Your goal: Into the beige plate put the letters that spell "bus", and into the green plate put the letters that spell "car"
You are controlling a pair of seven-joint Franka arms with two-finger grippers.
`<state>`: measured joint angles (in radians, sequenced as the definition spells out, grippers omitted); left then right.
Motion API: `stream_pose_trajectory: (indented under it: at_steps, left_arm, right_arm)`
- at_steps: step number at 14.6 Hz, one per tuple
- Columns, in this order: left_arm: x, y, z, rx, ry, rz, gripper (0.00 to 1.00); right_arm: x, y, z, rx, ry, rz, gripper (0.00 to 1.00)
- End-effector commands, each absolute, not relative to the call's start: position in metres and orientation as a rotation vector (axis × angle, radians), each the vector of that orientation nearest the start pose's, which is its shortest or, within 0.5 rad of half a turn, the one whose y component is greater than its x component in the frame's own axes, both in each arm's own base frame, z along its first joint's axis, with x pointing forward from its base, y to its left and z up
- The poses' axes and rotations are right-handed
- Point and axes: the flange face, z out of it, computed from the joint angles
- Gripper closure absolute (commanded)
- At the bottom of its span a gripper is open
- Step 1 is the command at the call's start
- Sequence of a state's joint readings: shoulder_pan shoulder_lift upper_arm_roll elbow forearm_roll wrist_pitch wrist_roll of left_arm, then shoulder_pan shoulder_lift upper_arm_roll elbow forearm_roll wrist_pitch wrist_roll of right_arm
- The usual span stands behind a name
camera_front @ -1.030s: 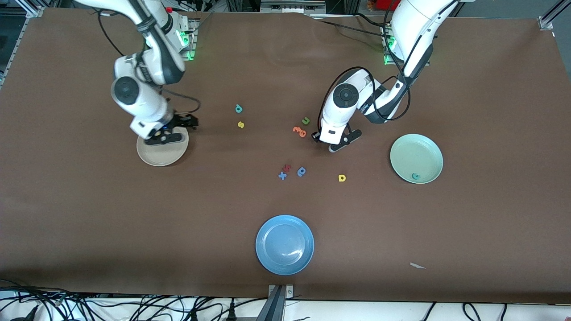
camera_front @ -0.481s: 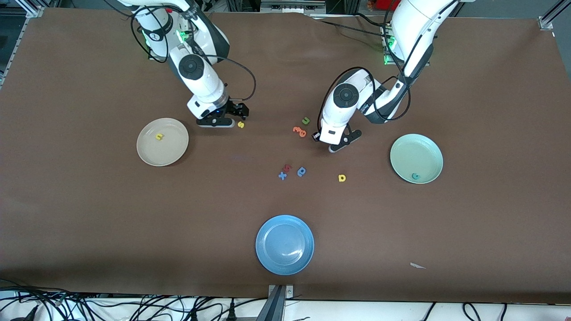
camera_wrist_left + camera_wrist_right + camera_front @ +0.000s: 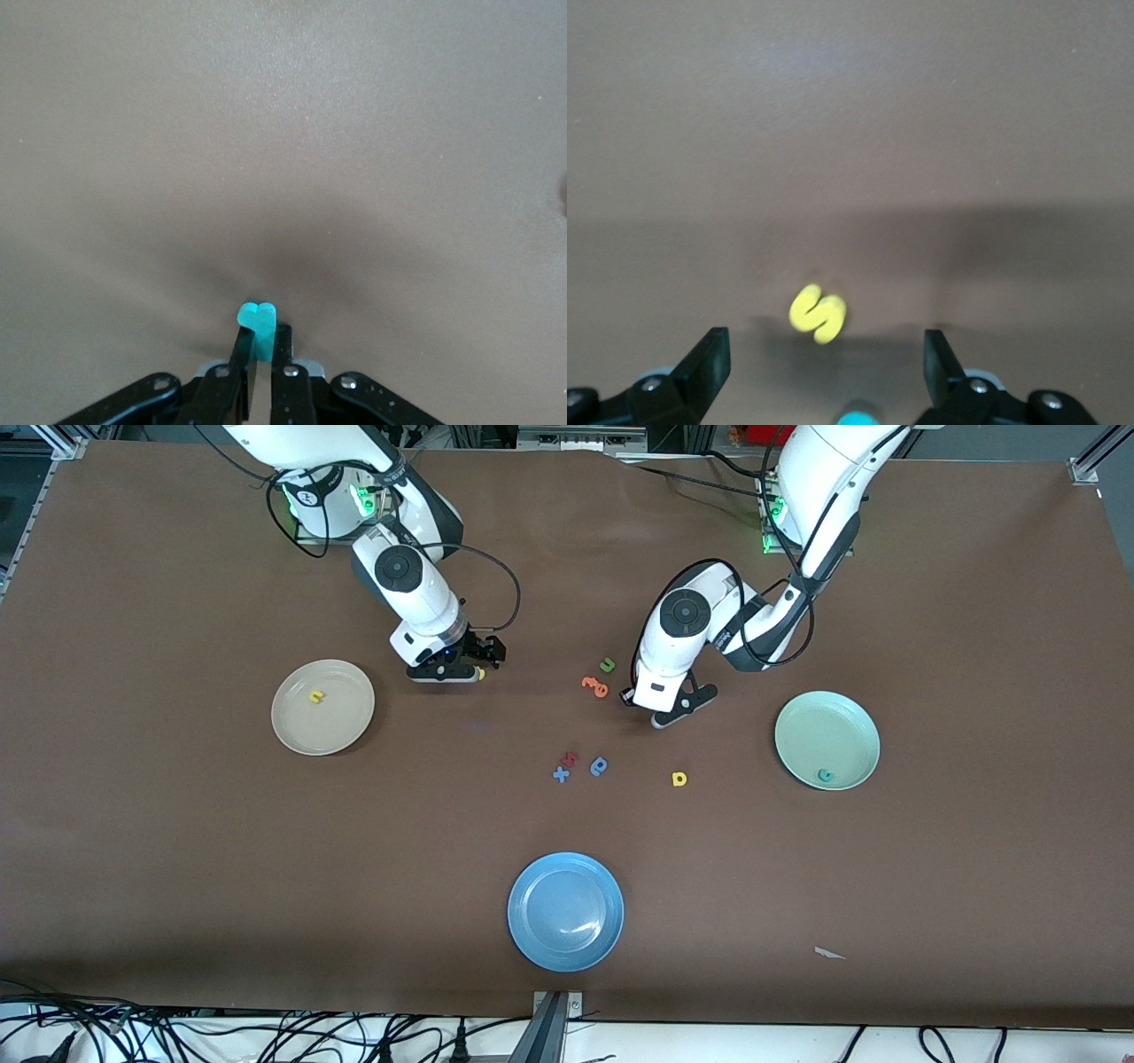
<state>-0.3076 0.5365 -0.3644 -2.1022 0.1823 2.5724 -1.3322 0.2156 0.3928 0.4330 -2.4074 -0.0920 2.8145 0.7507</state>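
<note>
- Beige plate (image 3: pixel 322 707) sits at mid-left of the front frame, toward the right arm's end of the table; 1 yellow "u" (image 3: pixel 316 696) lies in it, near its upper middle.
- Right gripper (image 3: pixel 461 670) hangs low over the table in the upper-middle left of the front frame, between the beige plate and the centre cluster of letters; its jaws stand wide apart with nothing between them.
- Yellow "s" (image 3: pixel 818 313) lies on the table right under that pincer, seen between the 2 fingers in the right wrist view; in the front view only its edge peeks out beside the gripper.
- A teal letter (image 3: pixel 859 414) shows at the bottom edge of the right wrist view; its shape cannot be told.
- Blue plate (image 3: pixel 565 911) lies at lower centre of the front frame, nearest the camera.
- Centre cluster: blue "x" (image 3: pixel 561 774), dark red letter (image 3: pixel 571 759), blue "a"-like letter (image 3: pixel 600 766), and higher in the frame 2 orange letters (image 3: pixel 594 685) and an olive-green "u" (image 3: pixel 608 664).
- Left gripper (image 3: pixel 671 710) is low over the table, just beside the orange letters; its jaws are clamped on a small teal letter (image 3: pixel 258 324), which sticks out past the fingertips in the left wrist view.
- Yellow "a" (image 3: pixel 679 779) lies lower in the frame than the left gripper, between the cluster and the green plate.
- Green plate (image 3: pixel 827 740) sits at mid-right, toward the left arm's end; 1 teal "c" (image 3: pixel 826 776) rests in it near its lower rim.
</note>
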Motion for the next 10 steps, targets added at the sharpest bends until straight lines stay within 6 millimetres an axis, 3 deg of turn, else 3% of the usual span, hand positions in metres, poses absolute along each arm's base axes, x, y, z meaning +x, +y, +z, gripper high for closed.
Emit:
stream_pose_trajectory:
  at_steps: [1,3,5,7,9,10]
  left_arm:
    - [0.465,-0.356,0.184,-3.017,-0.797,0.113,1.0]
    - [0.49,-0.347,0.205,-2.96,-0.689,0.168,1.0]
    - [0.506,-0.335,0.217,-2.938,-0.6,0.208,1.0]
    - [0.523,-0.306,0.227,-2.943,-0.421,0.262,1.0]
    - [0.543,-0.26,0.236,-2.933,-0.237,0.353,1.0]
    - [0.554,-0.234,0.244,-2.938,-0.137,0.395,1.0]
  right_arm:
    - [0.389,0.32,0.162,-2.988,0.072,0.036,0.2]
    - [0.39,0.32,0.162,-2.989,0.069,0.029,0.27]
    - [0.391,0.323,0.16,-2.994,0.061,0.026,0.48]
    - [0.39,0.325,0.159,-2.996,0.052,0.024,0.72]
    - [0.391,0.325,0.16,-3.001,0.021,0.012,0.94]
    - [0.394,0.322,0.16,-3.007,0.016,0.005,1.0]
